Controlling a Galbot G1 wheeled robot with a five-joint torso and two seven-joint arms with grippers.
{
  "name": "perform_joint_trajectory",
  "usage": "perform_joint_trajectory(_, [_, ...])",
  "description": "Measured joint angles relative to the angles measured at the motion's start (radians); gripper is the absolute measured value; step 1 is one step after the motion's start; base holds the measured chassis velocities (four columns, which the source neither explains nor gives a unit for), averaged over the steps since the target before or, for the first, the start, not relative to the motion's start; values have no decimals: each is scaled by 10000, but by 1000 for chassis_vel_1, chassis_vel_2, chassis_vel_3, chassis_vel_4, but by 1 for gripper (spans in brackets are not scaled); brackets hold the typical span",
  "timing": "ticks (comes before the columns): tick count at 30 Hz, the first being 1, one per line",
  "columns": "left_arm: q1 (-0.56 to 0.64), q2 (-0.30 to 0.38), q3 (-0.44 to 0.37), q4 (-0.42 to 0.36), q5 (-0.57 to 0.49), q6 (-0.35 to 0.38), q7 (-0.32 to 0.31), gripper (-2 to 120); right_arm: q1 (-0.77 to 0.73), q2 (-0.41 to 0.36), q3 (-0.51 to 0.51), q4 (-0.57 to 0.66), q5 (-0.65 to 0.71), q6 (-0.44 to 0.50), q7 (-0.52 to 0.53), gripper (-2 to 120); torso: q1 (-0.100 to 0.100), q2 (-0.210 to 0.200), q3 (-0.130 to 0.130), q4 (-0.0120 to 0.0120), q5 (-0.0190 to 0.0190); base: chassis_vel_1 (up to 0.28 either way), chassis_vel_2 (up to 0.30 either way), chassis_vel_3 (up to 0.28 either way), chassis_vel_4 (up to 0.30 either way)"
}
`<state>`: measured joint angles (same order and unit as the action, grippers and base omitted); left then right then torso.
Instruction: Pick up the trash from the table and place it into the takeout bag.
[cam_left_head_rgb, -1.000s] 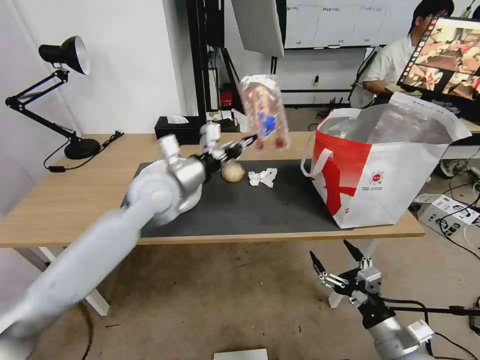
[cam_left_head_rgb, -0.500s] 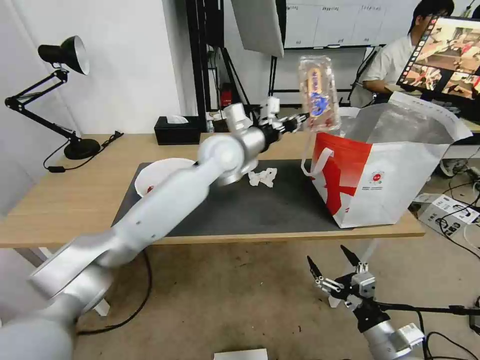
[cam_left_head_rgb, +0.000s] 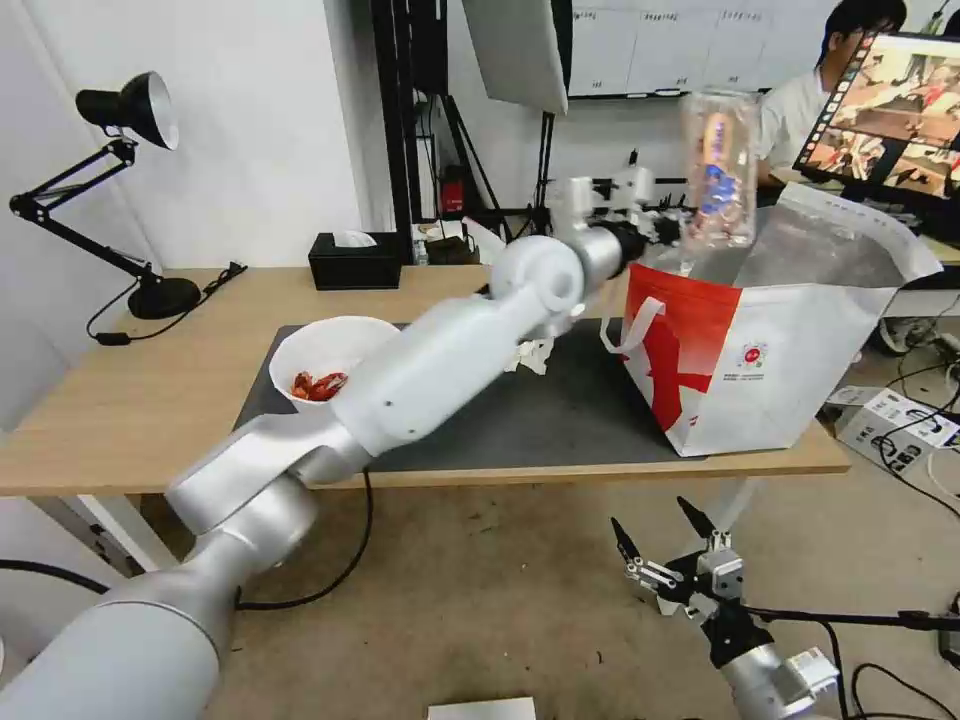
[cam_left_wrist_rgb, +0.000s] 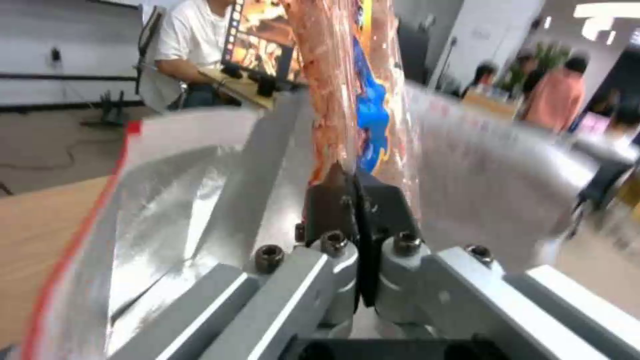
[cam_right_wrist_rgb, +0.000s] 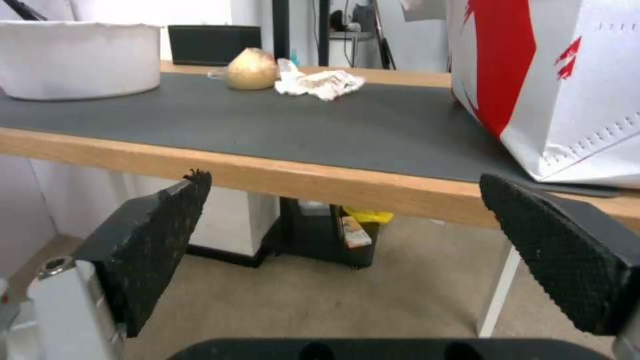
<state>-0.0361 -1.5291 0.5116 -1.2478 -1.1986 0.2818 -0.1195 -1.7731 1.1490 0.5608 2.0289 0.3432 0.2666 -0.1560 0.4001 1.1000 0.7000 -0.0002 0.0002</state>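
Note:
My left arm reaches across the table (cam_left_head_rgb: 130, 400), and its gripper (cam_left_head_rgb: 672, 226) is shut on the lower edge of the clear hinged plastic tray (cam_left_head_rgb: 718, 170). The tray stands upright over the open takeout bag (cam_left_head_rgb: 760, 370). The left wrist view shows the fingers (cam_left_wrist_rgb: 333, 200) clamped on the tray (cam_left_wrist_rgb: 347, 75), with the bag's foil lining (cam_left_wrist_rgb: 200, 200) behind it. On the dark mat (cam_left_head_rgb: 520, 420) sit the white bowl (cam_left_head_rgb: 330, 355) with red shells, the bun (cam_right_wrist_rgb: 251, 69) and the crumpled tissue (cam_right_wrist_rgb: 320, 82). My right gripper (cam_left_head_rgb: 660, 535) hangs open below the table's front edge.
A black tissue box (cam_left_head_rgb: 355, 260) and a black desk lamp (cam_left_head_rgb: 130, 110) stand at the back left of the table. A monitor (cam_left_head_rgb: 890, 110) rises behind the bag. Cables and a white box (cam_left_head_rgb: 900, 420) lie on the floor to the right.
My left arm swung right, carrying the tray from above the mat's middle to above the bag's opening. The bowl is uncovered now. The right gripper sank slightly.

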Motion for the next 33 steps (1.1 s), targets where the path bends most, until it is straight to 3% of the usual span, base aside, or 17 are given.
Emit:
perform_joint_trajectory(4, [35,5,278,28,367,-2,79,0,18,7,-43,-38,2,-5,3,100,0,0,0,3,-1,0,0,0,0])
perform_joint_trajectory(9, [80,122,282,-72,68,6,267,0,22,8,-60,-99,2,-6,6,100,0,0,0,3,-1,0,0,0,0])
perform_joint_trajectory(22, [-49,551,72,-460,-1023,41,393,47,253,-54,-276,-276,2,-125,34,100,-1,0,0,1,-3,0,0,0,0])
perform_joint_trajectory(26, [8,958,-112,-875,-1258,39,256,60,259,-72,-301,-248,15,-150,34,100,-1,0,0,1,-3,0,0,0,0])
perform_joint_trajectory(28, [92,1357,-231,-1360,-1387,37,138,72,261,-110,-305,-182,28,-167,34,100,-1,0,0,3,-4,0,0,0,0])
perform_joint_trajectory(33, [299,1893,-343,-1999,-1493,36,-141,85,267,-136,-313,-128,33,-184,35,100,-2,0,0,3,-4,0,0,0,0])
